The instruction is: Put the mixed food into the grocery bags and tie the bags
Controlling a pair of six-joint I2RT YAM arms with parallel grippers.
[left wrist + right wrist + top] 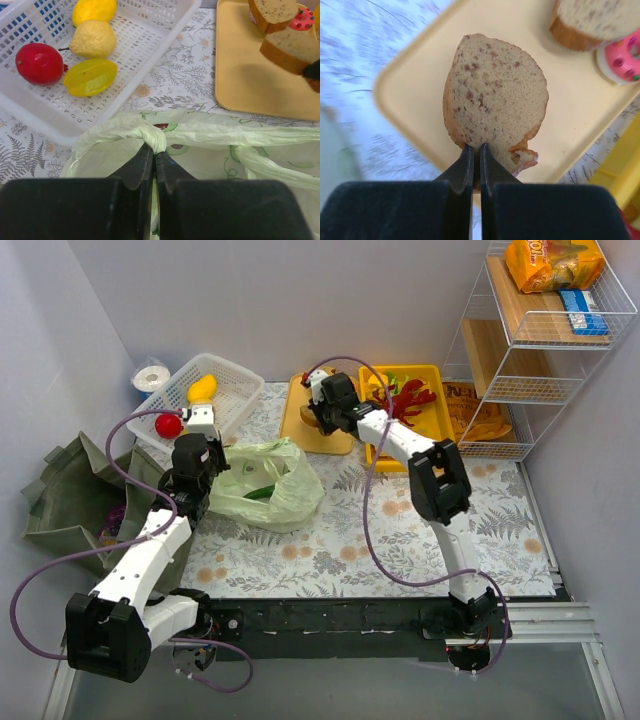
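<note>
Right gripper [475, 159]: jaws drawn almost together, pinching the narrow lower edge of a bread slice [495, 100]. The grip looks thin, with only the rim of the crust between the pads.

Slice: speckled tan crumb, brown crust, broad face to the wrist camera. Its long axis runs from the fingers toward the top of the frame, leaning slightly right. It sits over the yellow tray [415, 75], lifted clear of it. A second slice [600, 20] and a pink doughnut [625, 62] lie at the upper right of that view.

Left gripper [154, 160]: closed on the twisted, knotted handle of the pale-green bag [210, 135], holding the rim up. The white basket [150, 60] of toy fruit is just beyond it.

Key relation, from the top view: the bag [270, 485] lies to the lower left of the tray [300, 425], near it, with its mouth gaping upward and a dark green piece [258, 492] inside. The right arm has the slice and the left arm has the bag. The coming move is judged to be a short carry down and to the left, so the slice's free end enters the mouth first.

The olive tote [60, 500] sits slumped at the far left, close to the left gripper and well apart from the right one.

Risk, as a judgement: the edge pinch may let the slice pivot or slip in transit.
</note>
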